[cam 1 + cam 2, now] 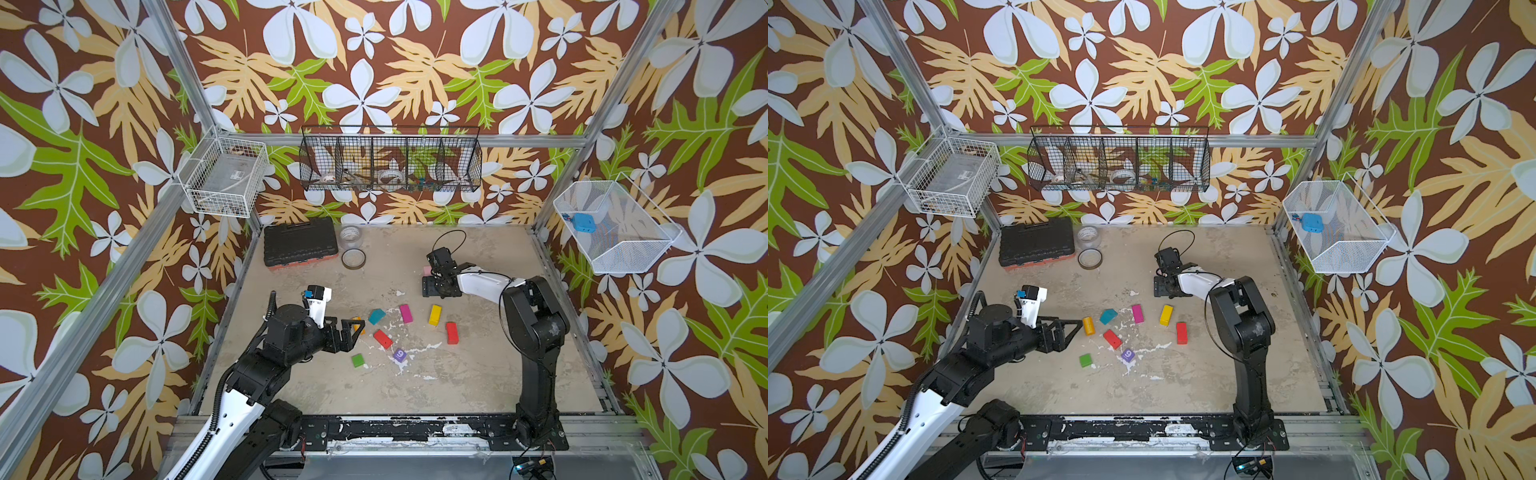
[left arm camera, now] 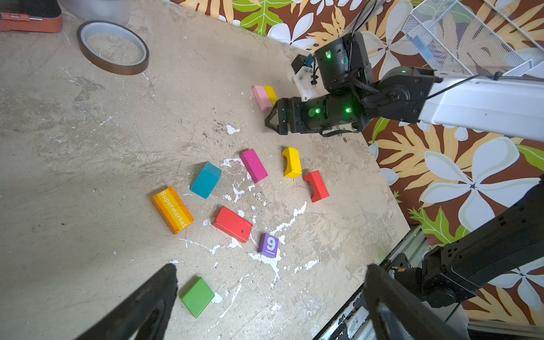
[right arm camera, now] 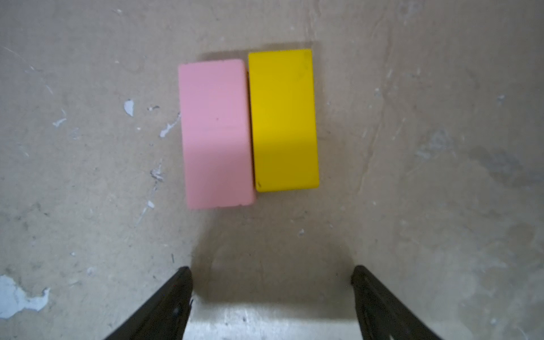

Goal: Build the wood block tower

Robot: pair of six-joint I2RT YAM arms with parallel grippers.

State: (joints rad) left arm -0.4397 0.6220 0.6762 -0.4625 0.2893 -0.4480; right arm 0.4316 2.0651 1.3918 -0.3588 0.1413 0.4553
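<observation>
**Tower at base layer: two bricks laid, eight blocks loose.**

The pink brick and yellow brick lie flat with long sides touching, just above mid-table in a top view, and nothing is stacked on them. The right gripper hangs beside them, jaws apart and empty. The left gripper, jaws wide and empty, faces the unplaced pieces at centre frame: orange brick, teal block, magenta brick, yellow arch, red arch, red brick, purple cube and green block. Bare floor rings the pair. The toolbox and tape ring sit well apart at upper left, and the walls are distant.
</observation>
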